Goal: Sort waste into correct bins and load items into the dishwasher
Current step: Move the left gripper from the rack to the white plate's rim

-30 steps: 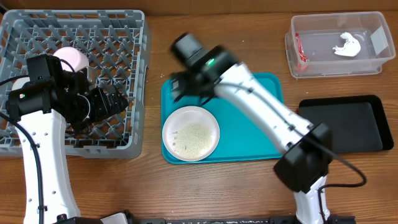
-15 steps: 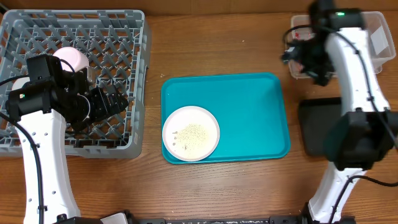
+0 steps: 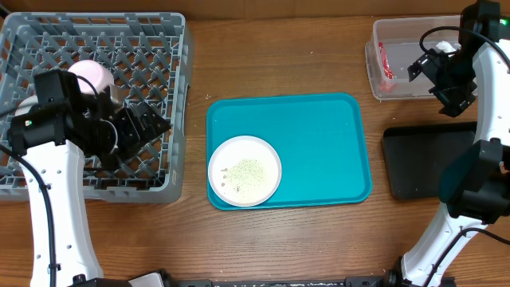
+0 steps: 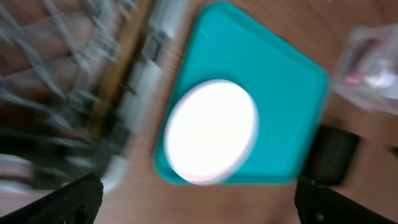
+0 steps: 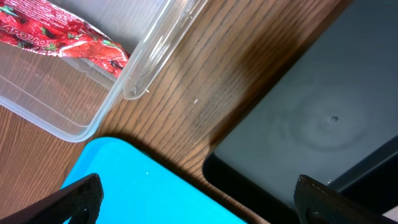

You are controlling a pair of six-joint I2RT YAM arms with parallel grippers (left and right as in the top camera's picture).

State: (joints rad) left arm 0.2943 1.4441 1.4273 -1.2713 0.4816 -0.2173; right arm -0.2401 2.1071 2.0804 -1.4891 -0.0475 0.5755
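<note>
A white plate point(image 3: 245, 170) with loose rice grains point(image 3: 248, 170) lies on the teal serving tray. It shows blurred in the left wrist view point(image 4: 211, 132). A pale bowl point(image 3: 90, 76) sits in the grey dish rack point(image 3: 96, 32). My left gripper point(image 3: 155, 126) hovers over the rack's right side, open and empty point(image 4: 199, 202). The red snack wrapper point(image 3: 386, 68) lies in the clear tub point(image 3: 398, 89) and also shows in the right wrist view point(image 5: 62, 34). My right gripper point(image 3: 438, 84) is open and empty point(image 5: 199, 199) between the tub and the black tray point(image 3: 430, 163). The tissue is partly hidden under the right arm.
The large teal serving tray point(image 3: 319, 143) lies in the middle of the table. The black tray point(image 5: 323, 118) and the tub's corner point(image 5: 134, 81) are close under the right wrist. Bare wood runs along the front edge.
My right arm has swung from above the teal tray to the far right, over the tub and then beside it. My left gripper has shifted slightly over the rack.
</note>
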